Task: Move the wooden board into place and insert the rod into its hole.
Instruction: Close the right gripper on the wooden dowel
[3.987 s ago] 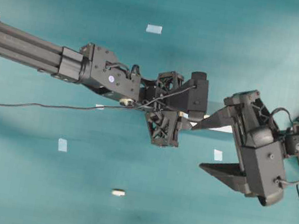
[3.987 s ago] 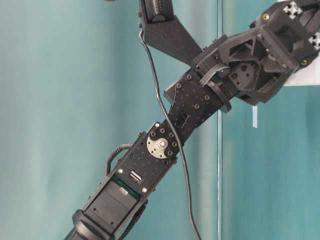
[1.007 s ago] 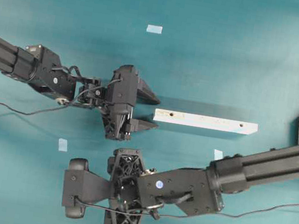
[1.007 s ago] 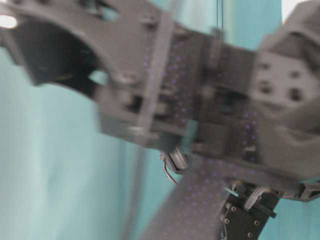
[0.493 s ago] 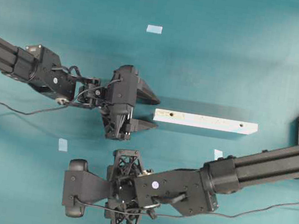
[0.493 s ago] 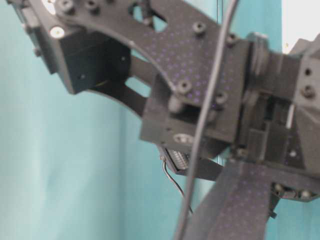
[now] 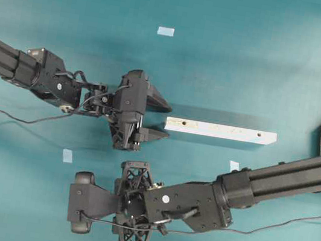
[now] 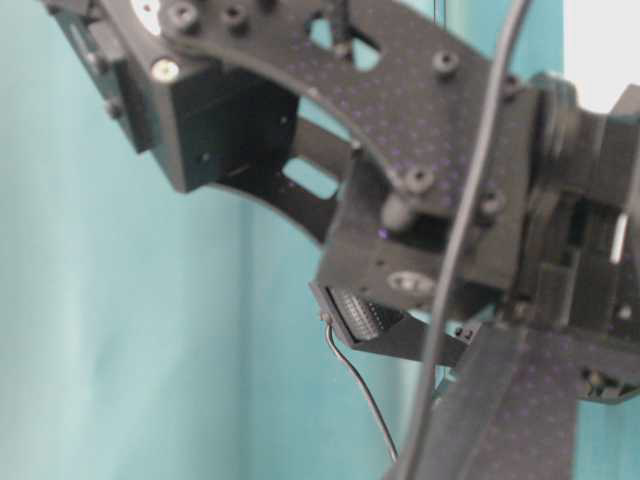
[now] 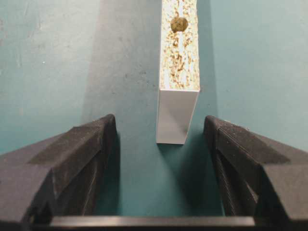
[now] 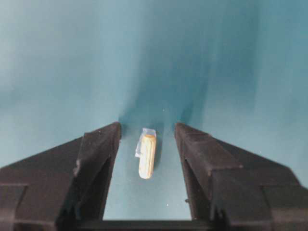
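The wooden board (image 7: pixel 220 130) lies flat on the teal table (image 7: pixel 249 61), long axis running from 9 to 3 o'clock in the overhead view, with a hole (image 9: pixel 179 24) near its left end. The left gripper (image 7: pixel 159 119) sits just off that end at 9 o'clock, jaws wide and empty; the board end lies between its fingers (image 9: pixel 82 154) without contact. The right gripper (image 10: pixel 147 144) is lowered at 7 o'clock from the board. Its jaws, partly closed, straddle the rod (image 10: pixel 147 156), not touching it.
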Motion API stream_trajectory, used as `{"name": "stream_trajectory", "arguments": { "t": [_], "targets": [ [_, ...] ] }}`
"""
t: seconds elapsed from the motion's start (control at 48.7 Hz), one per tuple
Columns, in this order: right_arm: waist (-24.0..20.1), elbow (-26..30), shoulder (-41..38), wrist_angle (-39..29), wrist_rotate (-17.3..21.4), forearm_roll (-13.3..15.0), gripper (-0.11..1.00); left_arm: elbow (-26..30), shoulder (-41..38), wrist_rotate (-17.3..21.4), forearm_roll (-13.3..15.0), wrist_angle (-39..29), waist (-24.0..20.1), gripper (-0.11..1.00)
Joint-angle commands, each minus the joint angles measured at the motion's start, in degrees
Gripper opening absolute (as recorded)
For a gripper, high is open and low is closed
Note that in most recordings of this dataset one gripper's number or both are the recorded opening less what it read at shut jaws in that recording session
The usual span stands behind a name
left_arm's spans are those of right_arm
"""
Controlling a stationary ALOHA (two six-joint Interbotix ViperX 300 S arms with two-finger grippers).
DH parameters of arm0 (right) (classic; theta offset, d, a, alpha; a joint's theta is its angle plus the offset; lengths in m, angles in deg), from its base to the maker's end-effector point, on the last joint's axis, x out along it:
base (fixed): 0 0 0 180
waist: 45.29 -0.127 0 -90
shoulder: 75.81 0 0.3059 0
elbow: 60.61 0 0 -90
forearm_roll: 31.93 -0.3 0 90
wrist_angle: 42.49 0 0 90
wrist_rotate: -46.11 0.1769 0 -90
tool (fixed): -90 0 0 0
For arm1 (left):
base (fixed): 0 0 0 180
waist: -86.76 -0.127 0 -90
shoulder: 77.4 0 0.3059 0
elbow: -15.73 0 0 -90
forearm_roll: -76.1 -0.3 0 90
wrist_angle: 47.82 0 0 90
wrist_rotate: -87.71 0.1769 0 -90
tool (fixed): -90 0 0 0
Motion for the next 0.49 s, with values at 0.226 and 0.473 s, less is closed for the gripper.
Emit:
{"name": "stream_trajectory", "arguments": {
  "t": [0.226, 0.473],
  "targets": [
    [0.2, -0.5, 1.1, 0.9, 0.2, 0.1, 0.35, 0.2, 1.5, 0.4, -0.1, 0.4, -0.3, 0.74],
    [0.2, -0.9, 1.2, 1.2, 0.2, 0.1, 0.32, 0.2, 1.5, 0.4, -0.1, 0.4, -0.3, 0.74]
  ]
}}
